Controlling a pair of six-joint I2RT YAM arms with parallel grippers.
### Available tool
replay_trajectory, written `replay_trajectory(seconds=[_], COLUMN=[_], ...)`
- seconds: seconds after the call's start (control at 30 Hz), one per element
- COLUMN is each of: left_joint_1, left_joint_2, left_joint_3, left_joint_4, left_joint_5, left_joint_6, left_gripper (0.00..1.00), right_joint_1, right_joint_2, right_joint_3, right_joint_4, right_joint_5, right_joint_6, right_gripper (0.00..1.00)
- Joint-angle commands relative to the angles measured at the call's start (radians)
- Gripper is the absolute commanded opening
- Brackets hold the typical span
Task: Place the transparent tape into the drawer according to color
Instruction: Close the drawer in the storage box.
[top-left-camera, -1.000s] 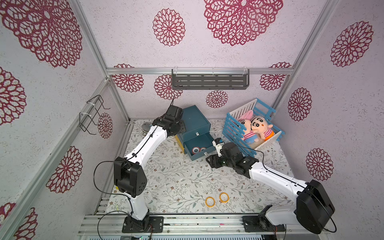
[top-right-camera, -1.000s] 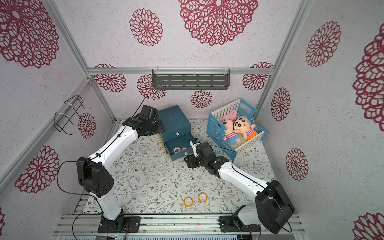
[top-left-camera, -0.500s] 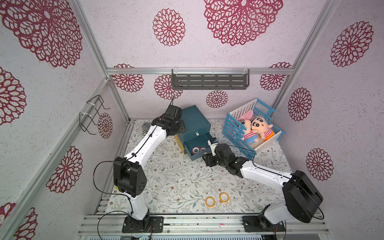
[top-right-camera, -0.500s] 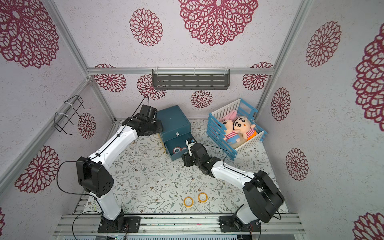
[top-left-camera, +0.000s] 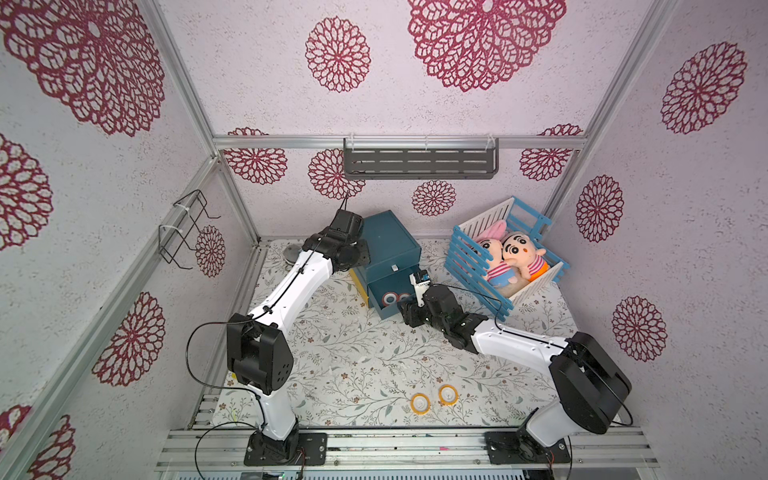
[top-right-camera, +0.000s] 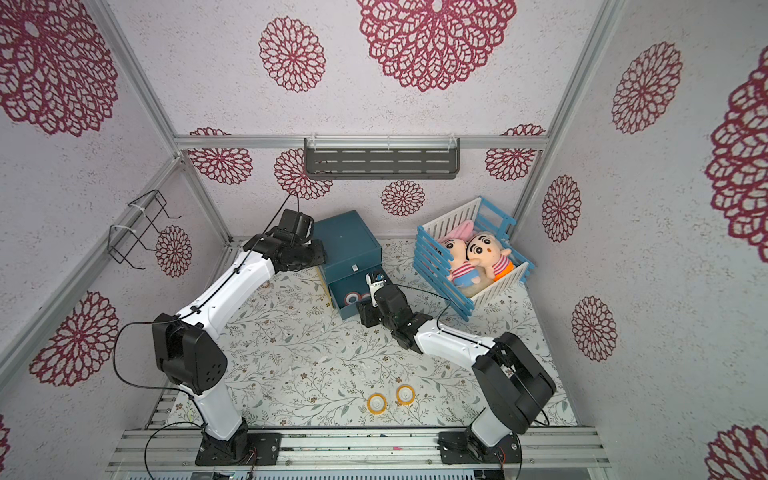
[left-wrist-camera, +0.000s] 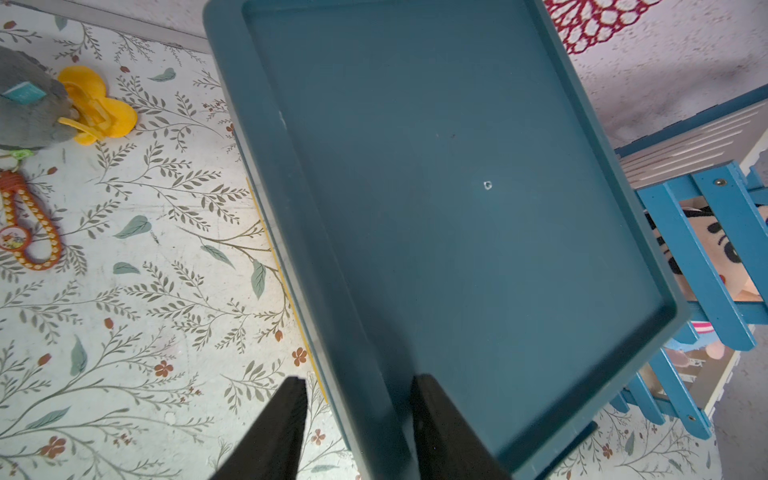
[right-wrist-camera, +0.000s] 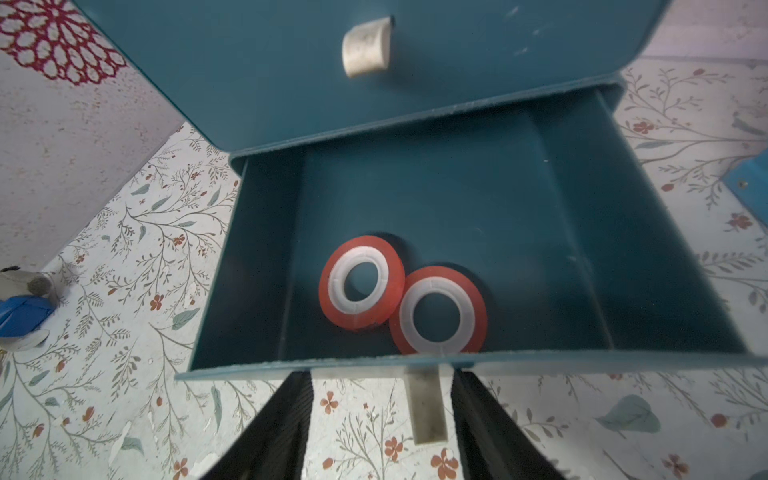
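Though hidden overhead, the drawer handle (right-wrist-camera: 426, 409) sits inside the right pincer (right-wrist-camera: 381, 386).

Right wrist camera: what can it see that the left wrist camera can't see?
Only the right wrist camera sees the two red tape rolls lying in the open drawer, and the drawer's pale handle. Only the left wrist camera sees the flat top of the blue cabinet, a yellow clip and a doll's face. Both see that cabinet, the flowery table cover and their own black tool: right tool, left tool.
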Motion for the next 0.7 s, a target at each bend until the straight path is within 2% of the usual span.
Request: replay_trajectory(seconds=[0.0,0.67], left_joint_1=[0.012,0.011], left_joint_2=[0.011,-0.002], left_joint_3=[0.003,-0.007], left_joint_4=[-0.016,-0.020], left_joint_5=[0.019,0.041], left_joint_6=[0.018,0.030], left_gripper=[0.48,0.48], right_joint_1=[0.007,0.017], right_joint_2=[0.024,0.166], right_joint_3=[0.045,0.105], right_joint_4=[0.085,0.295], right_joint_5=[0.022,0.055], right_joint_6=[-0.025,-0.052], right_gripper=[0.60,0.61])
